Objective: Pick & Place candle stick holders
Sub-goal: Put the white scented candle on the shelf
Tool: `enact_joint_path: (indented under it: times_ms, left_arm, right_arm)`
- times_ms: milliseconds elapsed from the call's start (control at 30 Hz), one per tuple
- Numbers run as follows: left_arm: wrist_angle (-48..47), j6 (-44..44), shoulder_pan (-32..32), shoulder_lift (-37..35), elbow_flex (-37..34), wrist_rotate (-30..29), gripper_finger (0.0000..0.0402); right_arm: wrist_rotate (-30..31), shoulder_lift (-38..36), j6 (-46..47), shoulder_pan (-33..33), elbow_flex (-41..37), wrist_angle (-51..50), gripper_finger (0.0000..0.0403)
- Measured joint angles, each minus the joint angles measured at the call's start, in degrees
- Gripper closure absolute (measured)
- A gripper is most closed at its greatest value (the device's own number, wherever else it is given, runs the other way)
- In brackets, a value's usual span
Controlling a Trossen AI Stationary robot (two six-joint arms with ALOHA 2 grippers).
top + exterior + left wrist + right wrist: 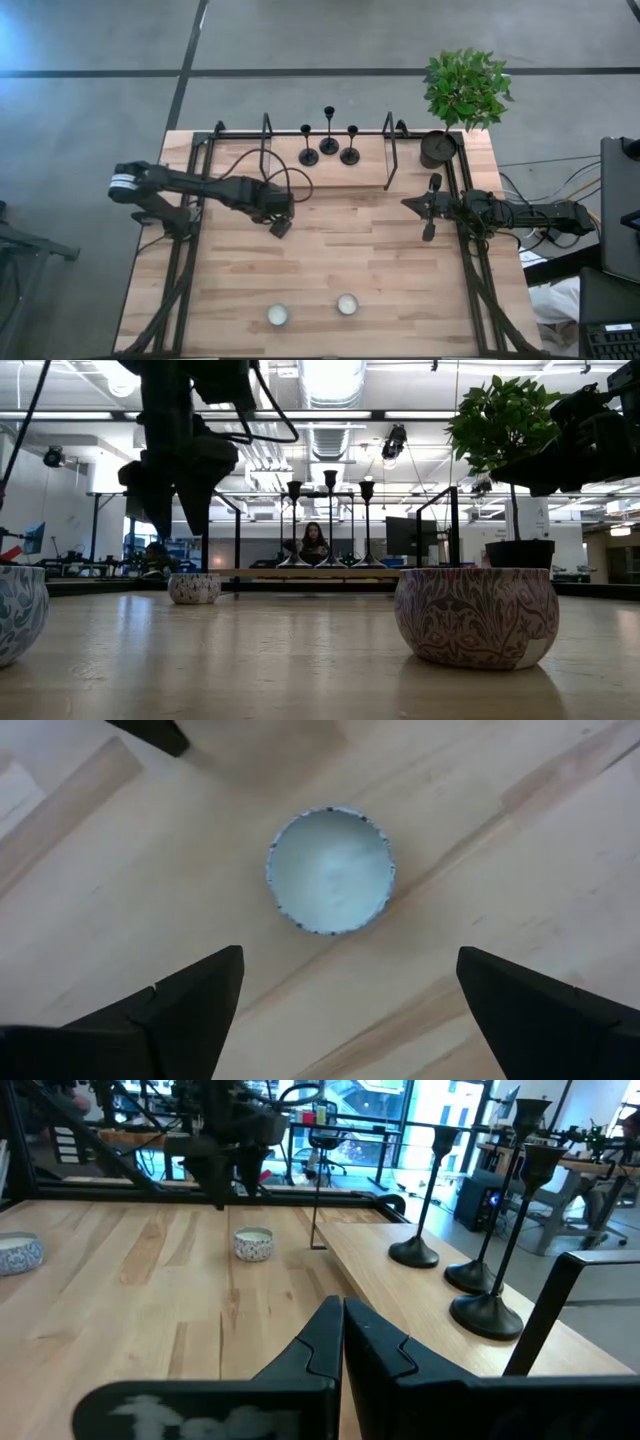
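Three black candle stick holders (329, 140) stand upright on their round bases in a row at the middle of the table's far edge. They also show in the low view (330, 520) and in the right wrist view (470, 1250). My left gripper (281, 226) is open and hangs above a small patterned bowl with a white candle (330, 870), well clear of it. That bowl is hidden under the gripper in the high view. My right gripper (406, 203) is shut and empty at the table's right, pointing toward the left edge, near the holders.
Two more candle bowls (277, 315) (347, 304) sit near the front edge. A dark round pot with a green plant (438, 148) stands at the far right corner. Black metal frame posts (390, 150) rise beside the holders. Bare wood lies between the arms.
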Motion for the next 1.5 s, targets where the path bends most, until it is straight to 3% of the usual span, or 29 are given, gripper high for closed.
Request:
enact_joint_path:
  times_ms: [700, 1500]
  left_arm:
    - [4.09, 5.15, 6.50, 5.06, 0.00, 3.33, 0.0032]
    - [7.10, 6.32, 6.93, 10.93, 0.00, 4.77, 0.0032]
  right_arm:
    - [0.00, -0.02, 0.00, 0.00, 0.00, 0.02, 0.0394]
    - [0.00, 0.00, 0.00, -0.01, 0.00, 0.01, 0.0394]
